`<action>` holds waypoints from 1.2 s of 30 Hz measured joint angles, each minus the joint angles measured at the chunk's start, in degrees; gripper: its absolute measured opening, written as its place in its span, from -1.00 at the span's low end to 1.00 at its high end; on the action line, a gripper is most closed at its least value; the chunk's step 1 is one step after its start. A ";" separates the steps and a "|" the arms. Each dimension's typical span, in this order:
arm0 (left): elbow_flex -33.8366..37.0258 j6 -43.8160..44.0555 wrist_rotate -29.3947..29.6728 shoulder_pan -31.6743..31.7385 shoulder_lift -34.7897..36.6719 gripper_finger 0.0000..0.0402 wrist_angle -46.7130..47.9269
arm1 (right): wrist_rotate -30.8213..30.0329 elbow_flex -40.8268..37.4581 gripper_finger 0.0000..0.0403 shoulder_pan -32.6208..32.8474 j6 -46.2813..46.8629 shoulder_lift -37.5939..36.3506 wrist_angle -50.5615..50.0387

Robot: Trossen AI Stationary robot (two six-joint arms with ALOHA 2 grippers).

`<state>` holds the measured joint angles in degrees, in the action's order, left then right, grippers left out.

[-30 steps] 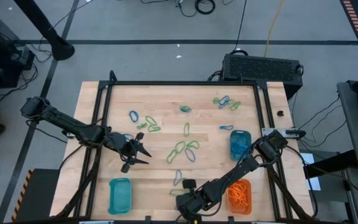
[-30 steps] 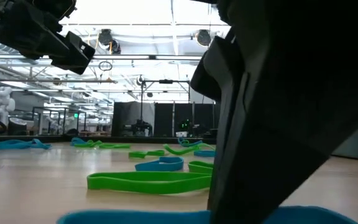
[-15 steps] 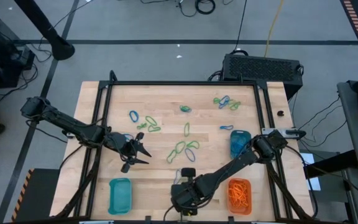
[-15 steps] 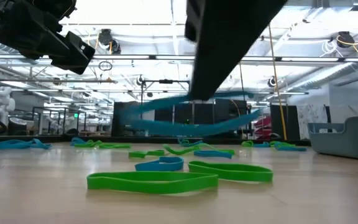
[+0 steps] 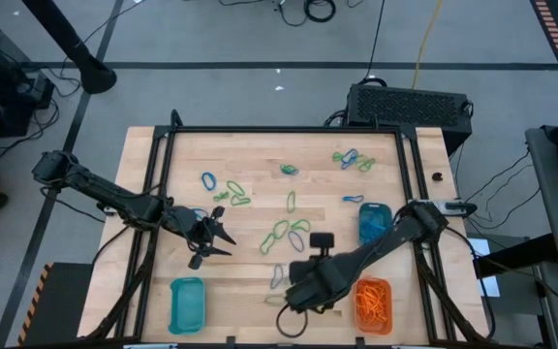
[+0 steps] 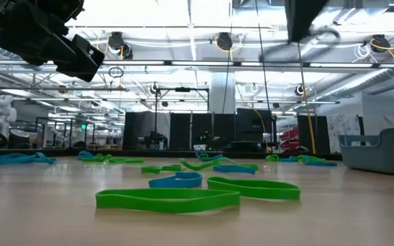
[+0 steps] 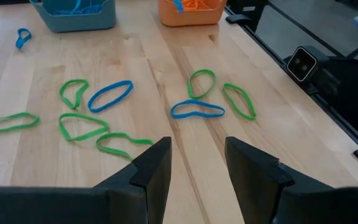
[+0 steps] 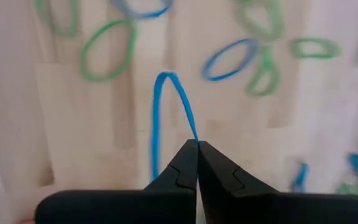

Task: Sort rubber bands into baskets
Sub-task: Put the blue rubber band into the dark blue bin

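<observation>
Your right gripper (image 8: 197, 144) is pinched tight on a blue rubber band (image 8: 166, 112), which hangs as a loop straight off its tips above the table (image 5: 250, 150). From the table's right edge, that arm stretches raised and diagonally toward the table's front middle, the gripper just beside the orange basket's left. Your left gripper (image 7: 196, 155) waits with fingers spread, well left of the orange basket. In the low view the held band is only a blur.

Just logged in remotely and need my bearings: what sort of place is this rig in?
Probably a big robotics lab or workshop: high ceiling with ducts and pipes, cables on a concrete floor, more rigs behind the table.
</observation>
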<state>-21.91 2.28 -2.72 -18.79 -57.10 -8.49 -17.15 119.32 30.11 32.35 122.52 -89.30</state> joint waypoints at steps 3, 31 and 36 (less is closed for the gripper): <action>0.00 0.00 0.00 0.00 0.00 -0.22 0.04 | -4.00 -1.30 -1.00 -0.04 1.33 -5.33 -0.68; 0.00 -1.73 0.00 0.02 0.00 -0.22 -0.04 | 5.12 -73.22 -1.00 -9.35 41.03 -54.76 20.28; 0.01 -1.72 0.00 0.07 0.00 -0.22 -0.01 | 5.13 -75.72 -1.00 -10.44 41.61 -54.56 23.43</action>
<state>-21.90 0.57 -2.72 -18.72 -57.10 -8.50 -12.02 43.60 19.67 73.97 67.96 -65.87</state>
